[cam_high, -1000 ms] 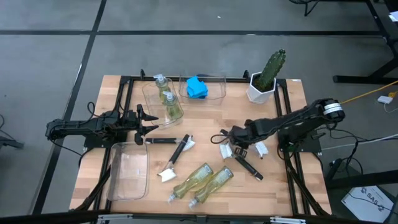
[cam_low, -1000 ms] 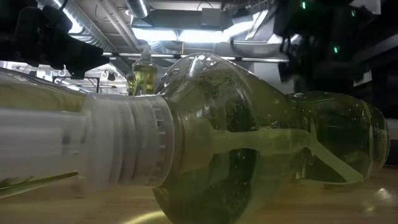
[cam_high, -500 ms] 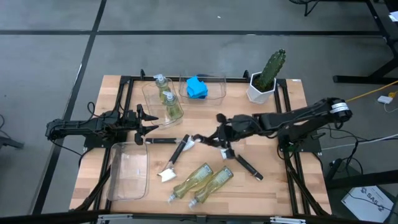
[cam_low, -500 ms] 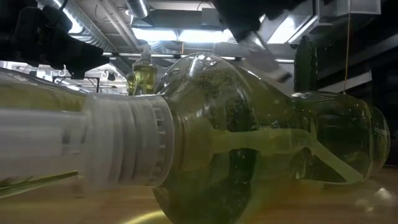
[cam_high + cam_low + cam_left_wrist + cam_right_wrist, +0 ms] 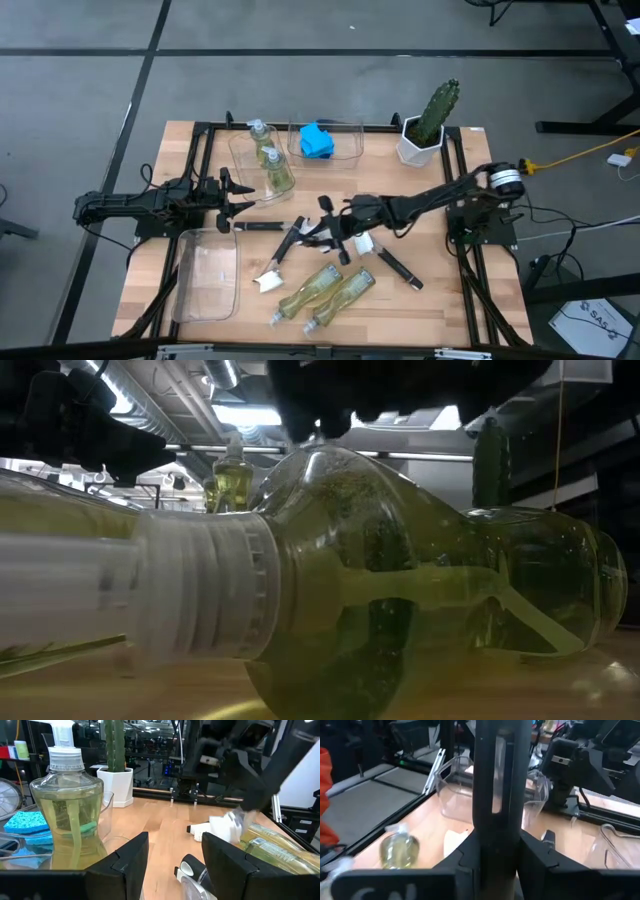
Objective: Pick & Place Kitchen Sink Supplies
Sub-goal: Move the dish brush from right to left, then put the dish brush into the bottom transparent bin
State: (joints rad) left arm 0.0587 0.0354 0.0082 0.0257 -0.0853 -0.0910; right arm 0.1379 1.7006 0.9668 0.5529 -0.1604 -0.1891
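2 soap bottles (image 5: 325, 289) lie near the table's front edge (image 5: 300, 333). Mid-table, the right gripper (image 5: 327, 226) clamps a dish brush (image 5: 501, 785) above other brushes. The left gripper (image 5: 243, 197) waits open, beside the left bin (image 5: 208, 275).

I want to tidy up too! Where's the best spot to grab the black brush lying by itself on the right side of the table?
Take the dish brush by the middle of its black handle, coming straight down from above. It lies flat and slanted on the table, so turn the fingers to close across the thin handle, with bare wood on both sides.
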